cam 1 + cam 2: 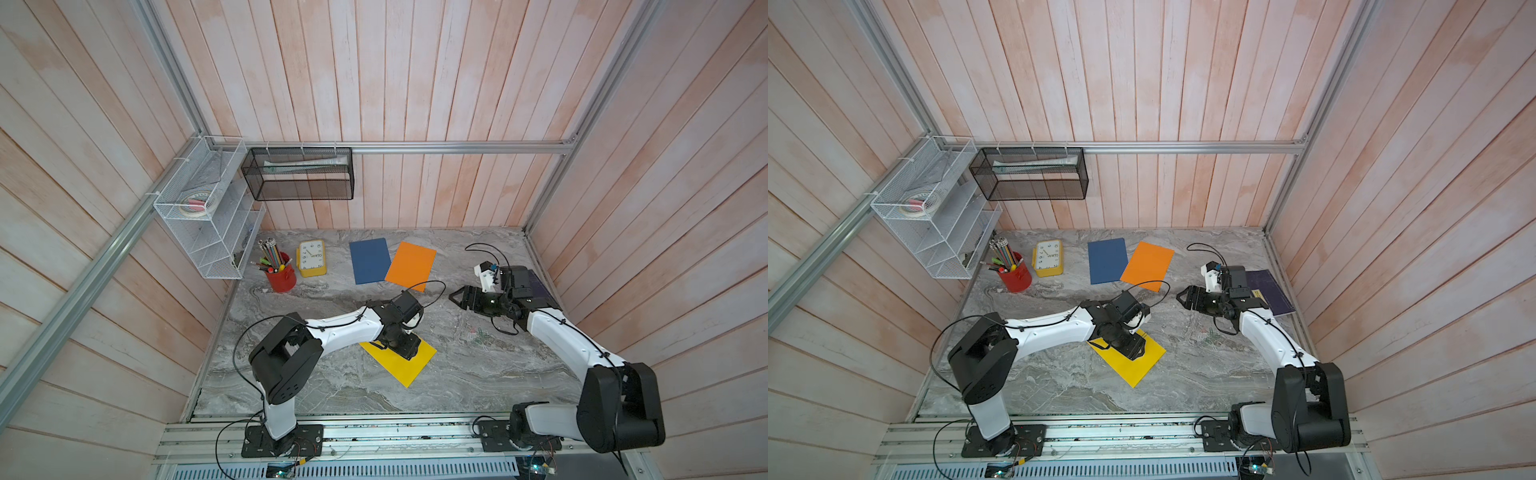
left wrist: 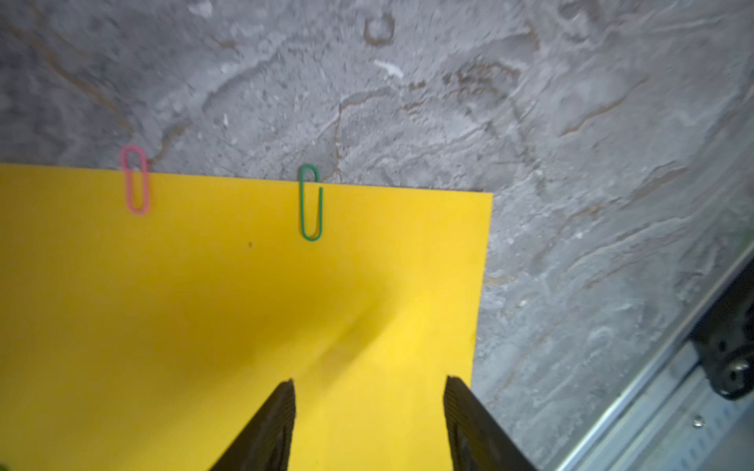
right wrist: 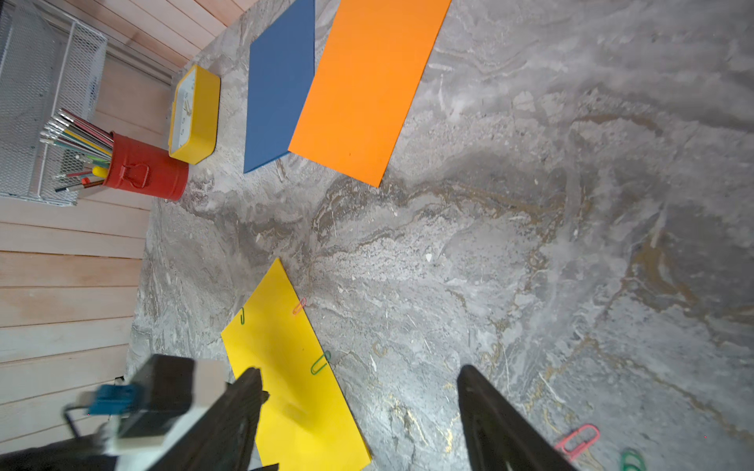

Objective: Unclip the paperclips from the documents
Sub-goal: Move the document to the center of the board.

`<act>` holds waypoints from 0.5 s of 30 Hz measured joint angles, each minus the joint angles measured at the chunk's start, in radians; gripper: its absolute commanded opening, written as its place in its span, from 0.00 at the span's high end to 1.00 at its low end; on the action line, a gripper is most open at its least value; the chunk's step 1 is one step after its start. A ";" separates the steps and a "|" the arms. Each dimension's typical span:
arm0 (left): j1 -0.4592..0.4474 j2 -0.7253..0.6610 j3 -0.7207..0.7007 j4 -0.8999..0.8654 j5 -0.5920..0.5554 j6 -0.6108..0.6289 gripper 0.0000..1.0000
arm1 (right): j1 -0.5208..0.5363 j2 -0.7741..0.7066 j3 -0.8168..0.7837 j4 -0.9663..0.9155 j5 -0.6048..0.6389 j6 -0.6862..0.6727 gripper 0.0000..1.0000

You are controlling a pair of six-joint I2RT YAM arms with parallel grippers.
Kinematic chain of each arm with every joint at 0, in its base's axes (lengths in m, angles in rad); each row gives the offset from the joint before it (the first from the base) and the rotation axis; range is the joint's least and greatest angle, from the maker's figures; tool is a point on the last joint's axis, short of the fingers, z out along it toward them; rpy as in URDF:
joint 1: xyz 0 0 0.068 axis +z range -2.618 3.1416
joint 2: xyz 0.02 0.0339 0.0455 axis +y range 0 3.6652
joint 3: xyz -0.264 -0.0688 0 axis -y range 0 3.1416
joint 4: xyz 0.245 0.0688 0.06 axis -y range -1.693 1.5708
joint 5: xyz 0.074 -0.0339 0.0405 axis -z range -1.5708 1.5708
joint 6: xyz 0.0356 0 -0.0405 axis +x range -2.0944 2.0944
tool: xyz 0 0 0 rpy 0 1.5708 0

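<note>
We see the left gripper (image 2: pixel 369 383), jaws apart and empty, over the yellow sheet (image 2: pixel 204 306), whose edge carries a green paperclip (image 2: pixel 311 202) and a pink paperclip (image 2: pixel 135 179). The right gripper (image 3: pixel 359 369) hangs wide and empty above the table (image 3: pixel 530 244), near loose paperclips (image 3: pixel 579 442).

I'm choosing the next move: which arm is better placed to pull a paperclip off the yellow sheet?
Probably the left. The left gripper hangs open low over the yellow sheet, with the pink paperclip and green paperclip on its edge straight ahead. The right gripper, also open, is off to the side.
</note>
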 measured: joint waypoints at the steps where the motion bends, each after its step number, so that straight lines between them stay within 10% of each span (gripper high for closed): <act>1: 0.000 -0.032 -0.009 0.009 -0.001 -0.010 0.38 | 0.000 0.000 -0.015 0.004 -0.006 0.000 0.23; 15: 0.138 -0.335 -0.344 0.114 -0.046 -0.300 0.38 | 0.183 0.050 -0.097 0.042 -0.010 -0.017 0.23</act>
